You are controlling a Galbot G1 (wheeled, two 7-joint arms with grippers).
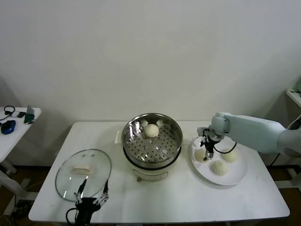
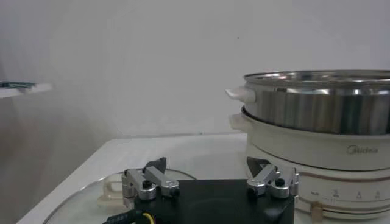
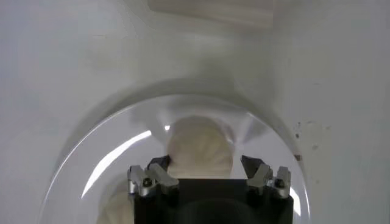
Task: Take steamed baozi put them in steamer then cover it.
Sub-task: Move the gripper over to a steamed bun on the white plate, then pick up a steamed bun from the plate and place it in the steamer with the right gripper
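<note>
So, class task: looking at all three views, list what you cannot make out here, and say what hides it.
- Head view: the right hand covers part of the bun on the plate; contact unclear.
- Right wrist view: the picture's edge cuts off a second bun.
- Left wrist view: the steamer wall hides its inside; the left hand blocks much of the lid.

One baozi (image 1: 151, 130) lies in the steamer (image 1: 175, 141), cover (image 1: 66, 181) left, seemingly three on the plate (image 1: 237, 176) right.
</note>
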